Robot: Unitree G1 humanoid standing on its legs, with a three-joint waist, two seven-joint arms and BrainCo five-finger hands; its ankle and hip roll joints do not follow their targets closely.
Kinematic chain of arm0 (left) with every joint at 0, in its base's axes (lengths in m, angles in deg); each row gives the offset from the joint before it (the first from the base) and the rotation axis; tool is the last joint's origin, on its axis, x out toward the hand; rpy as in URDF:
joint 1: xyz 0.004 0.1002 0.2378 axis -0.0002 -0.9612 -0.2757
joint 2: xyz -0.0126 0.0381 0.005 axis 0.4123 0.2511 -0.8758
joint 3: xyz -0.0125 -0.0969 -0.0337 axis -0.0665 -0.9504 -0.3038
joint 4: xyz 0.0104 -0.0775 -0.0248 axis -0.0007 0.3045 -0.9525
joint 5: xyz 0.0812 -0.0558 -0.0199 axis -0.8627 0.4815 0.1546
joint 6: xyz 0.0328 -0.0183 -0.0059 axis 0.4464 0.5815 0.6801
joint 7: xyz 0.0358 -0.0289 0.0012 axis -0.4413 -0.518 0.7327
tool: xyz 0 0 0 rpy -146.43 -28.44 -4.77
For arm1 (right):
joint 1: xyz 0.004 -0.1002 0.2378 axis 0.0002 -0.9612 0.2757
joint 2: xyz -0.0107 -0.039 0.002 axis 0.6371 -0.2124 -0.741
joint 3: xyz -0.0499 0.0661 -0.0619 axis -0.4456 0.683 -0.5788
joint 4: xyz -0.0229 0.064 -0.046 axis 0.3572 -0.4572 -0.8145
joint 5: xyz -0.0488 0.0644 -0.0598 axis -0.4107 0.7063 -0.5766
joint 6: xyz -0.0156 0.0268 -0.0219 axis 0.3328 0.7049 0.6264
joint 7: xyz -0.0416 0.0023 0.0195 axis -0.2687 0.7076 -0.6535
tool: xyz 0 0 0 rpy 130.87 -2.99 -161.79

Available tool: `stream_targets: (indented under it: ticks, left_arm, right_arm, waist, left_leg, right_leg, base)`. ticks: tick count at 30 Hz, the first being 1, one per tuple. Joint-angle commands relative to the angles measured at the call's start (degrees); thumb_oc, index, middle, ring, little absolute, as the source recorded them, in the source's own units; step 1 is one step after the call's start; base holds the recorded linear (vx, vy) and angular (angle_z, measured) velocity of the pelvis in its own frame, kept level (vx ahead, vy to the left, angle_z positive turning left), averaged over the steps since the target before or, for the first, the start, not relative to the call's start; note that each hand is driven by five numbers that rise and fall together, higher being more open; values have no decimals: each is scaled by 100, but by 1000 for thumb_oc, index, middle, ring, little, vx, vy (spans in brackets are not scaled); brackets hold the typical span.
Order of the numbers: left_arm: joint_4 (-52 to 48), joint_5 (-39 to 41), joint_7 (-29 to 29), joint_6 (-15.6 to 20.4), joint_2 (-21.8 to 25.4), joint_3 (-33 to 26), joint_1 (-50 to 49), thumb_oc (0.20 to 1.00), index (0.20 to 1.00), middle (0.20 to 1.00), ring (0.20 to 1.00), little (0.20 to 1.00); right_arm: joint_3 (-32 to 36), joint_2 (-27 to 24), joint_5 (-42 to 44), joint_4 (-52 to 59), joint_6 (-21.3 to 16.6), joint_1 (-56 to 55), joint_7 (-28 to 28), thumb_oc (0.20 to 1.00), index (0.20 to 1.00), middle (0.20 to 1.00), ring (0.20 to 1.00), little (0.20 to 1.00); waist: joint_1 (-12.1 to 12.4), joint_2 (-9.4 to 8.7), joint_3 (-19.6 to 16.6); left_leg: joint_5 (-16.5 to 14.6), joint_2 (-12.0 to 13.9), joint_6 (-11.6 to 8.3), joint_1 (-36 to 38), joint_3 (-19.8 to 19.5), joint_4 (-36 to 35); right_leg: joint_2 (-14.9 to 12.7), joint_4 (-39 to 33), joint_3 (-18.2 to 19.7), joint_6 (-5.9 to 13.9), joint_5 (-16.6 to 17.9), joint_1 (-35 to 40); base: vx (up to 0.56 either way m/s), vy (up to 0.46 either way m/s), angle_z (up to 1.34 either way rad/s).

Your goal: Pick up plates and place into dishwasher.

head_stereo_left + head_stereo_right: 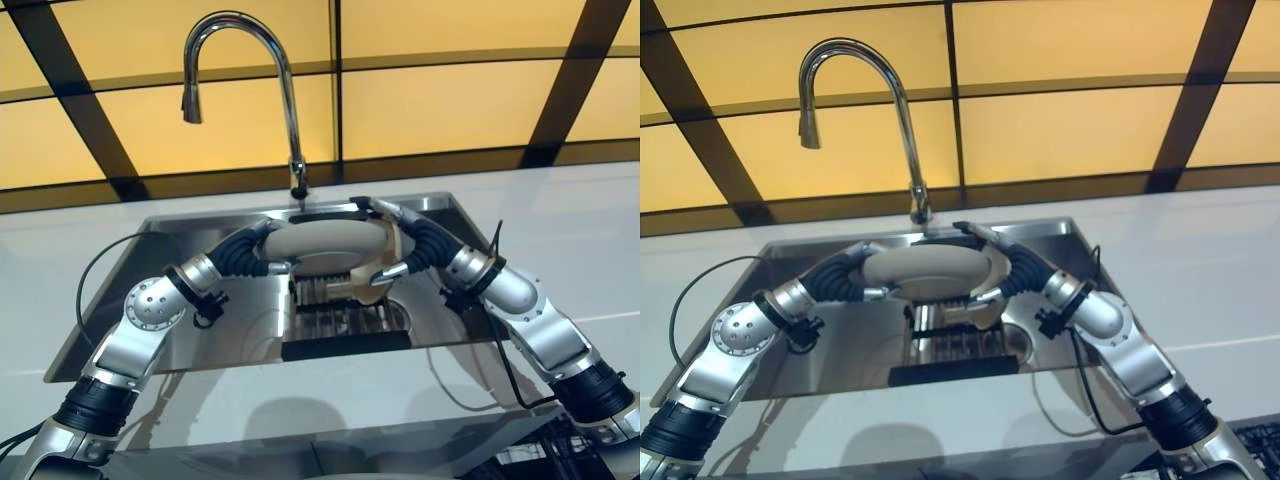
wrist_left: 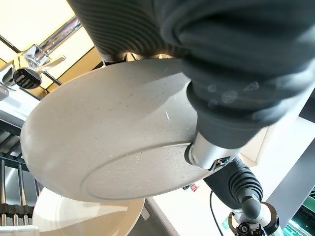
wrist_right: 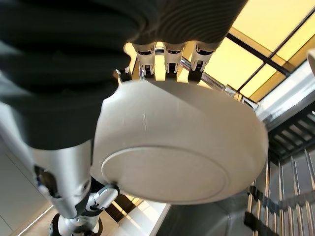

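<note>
A cream plate (image 1: pixel 325 248) is held above the sink (image 1: pixel 180 330), over a dark rack (image 1: pixel 345 325). The left hand (image 1: pixel 262 252) grips its 9 o'clock edge, the right hand (image 1: pixel 405 245) is open at its 3 o'clock edge. A second plate (image 2: pixel 83 221) beneath is partly cut off.
</note>
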Motion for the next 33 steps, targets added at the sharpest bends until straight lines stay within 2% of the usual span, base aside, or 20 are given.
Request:
stream_targets:
  ticks: [1,7,14,15,16,17,33]
  left_arm:
    - [42,374,-372,234,-167,204,684,200,200,200,200,200]
    - [-11,411,-399,117,-445,499,716,200,200,200,200,200]
    - [56,515,-587,145,-695,619,681,200,200,200,200,200]
    - [73,542,-560,158,-711,628,675,200,200,200,200,200]
    - [90,532,-535,168,-744,645,670,200,200,200,200,200]
    - [90,497,-530,181,-760,671,654,200,200,200,200,200]
    - [52,540,-618,133,-732,659,564,200,200,200,200,200]
  right_arm:
    - [-177,229,163,112,-129,486,96,1000,1000,1000,1000,1000]
    - [-547,378,105,70,69,586,195,1000,1000,1000,1000,1000]
    - [-695,600,86,-60,96,567,206,1000,1000,1000,1000,1000]
    - [-700,618,62,-67,111,565,241,918,918,918,918,918]
    - [-704,626,37,-79,100,554,283,583,583,583,583,583]
    - [-722,627,16,-68,111,536,305,200,200,200,200,200]
    - [-545,496,62,-25,93,363,376,200,200,200,200,200]
  waist:
    - [149,-242,-339]
    - [187,-259,-332]
    - [212,-280,-325]
    - [212,-280,-323]
    - [208,-283,-318]
    - [203,-284,-318]
    - [161,-307,-300]
  left_leg:
    - [-364,-29,-23,-278,-121,-2]
    - [-355,-36,-9,-281,-143,-2]
    - [-349,-55,7,-285,-145,-2]
    - [-349,-56,8,-283,-143,-2]
    - [-349,-55,8,-282,-135,-2]
    - [-351,-54,11,-275,-124,-2]
    - [-358,-23,9,-219,-67,-2]
  right_leg:
    - [-472,16,-203,584,48,-393]
    - [-501,16,-255,589,51,-364]
    - [-532,16,-288,605,71,-357]
    - [-533,16,-289,605,70,-351]
    - [-536,16,-296,606,72,-348]
    - [-539,16,-298,608,72,-341]
    - [-500,16,-274,589,55,-298]
  base:
    - [0,0,0]
    - [4,6,2]
    - [9,9,6]
    - [0,0,0]
    - [0,0,0]
    - [0,0,0]
    - [0,0,0]
